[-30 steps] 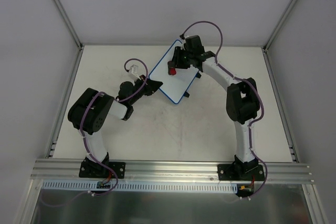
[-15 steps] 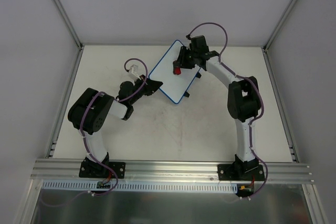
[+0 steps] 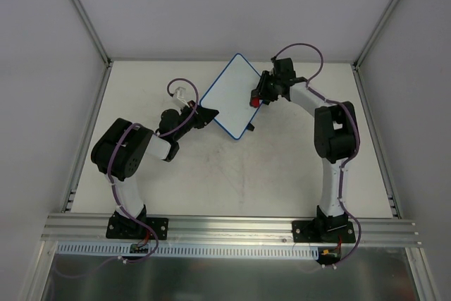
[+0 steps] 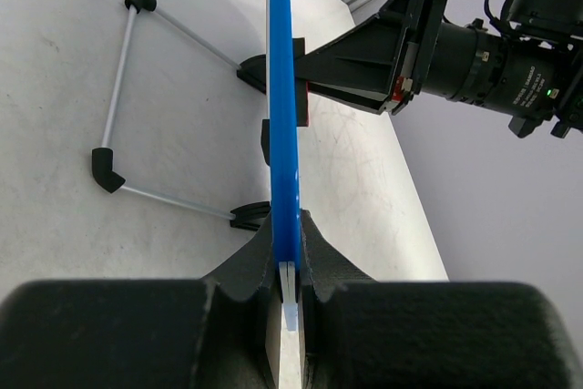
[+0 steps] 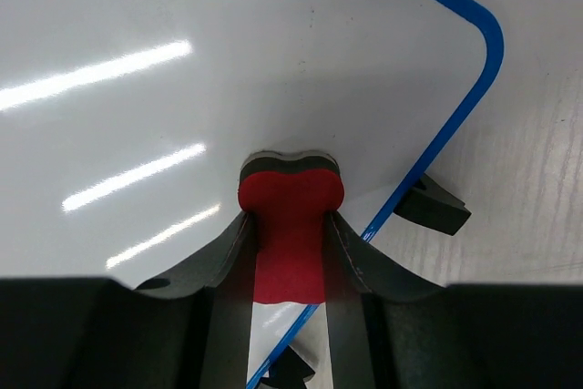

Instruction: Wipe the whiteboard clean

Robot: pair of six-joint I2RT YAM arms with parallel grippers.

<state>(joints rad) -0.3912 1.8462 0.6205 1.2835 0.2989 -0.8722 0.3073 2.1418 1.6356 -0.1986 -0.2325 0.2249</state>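
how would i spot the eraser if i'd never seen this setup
Look to the far middle of the pale table, where a blue-rimmed whiteboard sits turned like a diamond. At its right edge, the right gripper has its jaws shut on the eraser. It is the only red thing there: a small bone-shaped pad with a dark tip against the white surface.

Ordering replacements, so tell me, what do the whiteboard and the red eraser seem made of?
Whiteboard: glossy coated face, light streaks mirror in it; blue rim looks like smooth plastic. Eraser: matte red body, probably foam, with a dark felt-like pad on the board.
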